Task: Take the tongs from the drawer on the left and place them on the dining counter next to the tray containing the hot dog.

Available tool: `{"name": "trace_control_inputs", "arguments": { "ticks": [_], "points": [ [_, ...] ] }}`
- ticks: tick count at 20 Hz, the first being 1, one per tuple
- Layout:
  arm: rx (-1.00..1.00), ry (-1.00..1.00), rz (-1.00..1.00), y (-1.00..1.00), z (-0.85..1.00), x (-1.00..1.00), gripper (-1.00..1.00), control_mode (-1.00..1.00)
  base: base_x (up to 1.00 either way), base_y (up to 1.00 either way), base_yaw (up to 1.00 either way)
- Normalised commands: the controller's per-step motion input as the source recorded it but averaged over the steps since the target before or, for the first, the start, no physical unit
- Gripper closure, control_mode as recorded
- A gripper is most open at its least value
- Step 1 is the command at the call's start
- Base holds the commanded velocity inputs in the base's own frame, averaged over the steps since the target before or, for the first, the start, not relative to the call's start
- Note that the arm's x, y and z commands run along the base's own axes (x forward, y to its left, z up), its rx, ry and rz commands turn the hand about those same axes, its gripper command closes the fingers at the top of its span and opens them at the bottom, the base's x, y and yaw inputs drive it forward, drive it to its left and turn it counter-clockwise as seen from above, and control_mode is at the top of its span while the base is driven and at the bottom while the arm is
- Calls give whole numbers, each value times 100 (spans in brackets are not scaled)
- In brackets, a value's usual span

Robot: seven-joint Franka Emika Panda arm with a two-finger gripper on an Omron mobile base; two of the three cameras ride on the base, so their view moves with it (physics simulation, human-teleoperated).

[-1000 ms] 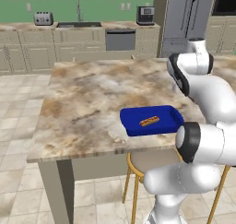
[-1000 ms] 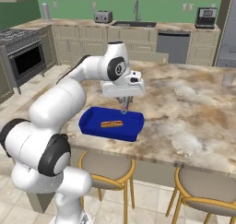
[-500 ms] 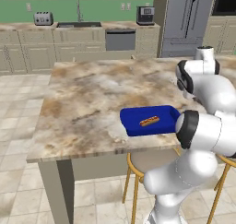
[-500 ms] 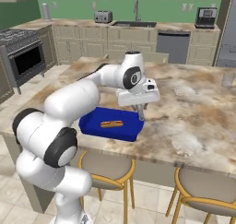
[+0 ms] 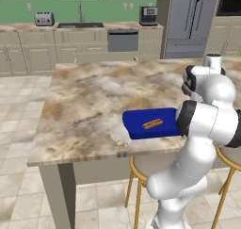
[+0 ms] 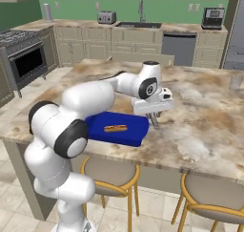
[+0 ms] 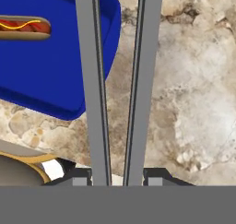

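Gripper hangs low over dining counter, just right of tray corner, fingers clamped on tongs. Hand view: tongs' two grey arms run up frame (left arm crosses over tray edge). Hot dog lies inside tray. Stool stands below counter edge.

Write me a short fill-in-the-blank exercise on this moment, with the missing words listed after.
1. The gripper is shut on the ____.
2. The hot dog lies in a tray coloured ____.
3. The tray sits on the ____ counter.
4. In the hand view, the tongs hang over the counter and one corner of the ____.

Missing words: tongs; blue; dining; tray
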Motion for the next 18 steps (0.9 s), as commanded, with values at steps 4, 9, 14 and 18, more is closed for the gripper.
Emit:
{"name": "trace_control_inputs", "arguments": {
  "ticks": [4, 9, 14, 18],
  "points": [
    [10, 0, -5, -11, -29, 32, 100, -100, 0, 0, 0],
    [9, 0, -4, -17, -29, 36, 100, -100, 0, 0, 0],
    [1, 2, 0, -18, -28, 20, 100, -100, 0, 0, 0],
    [0, 1, 0, -5, -33, 15, 100, -100, 0, 0, 0]
  ]
}}
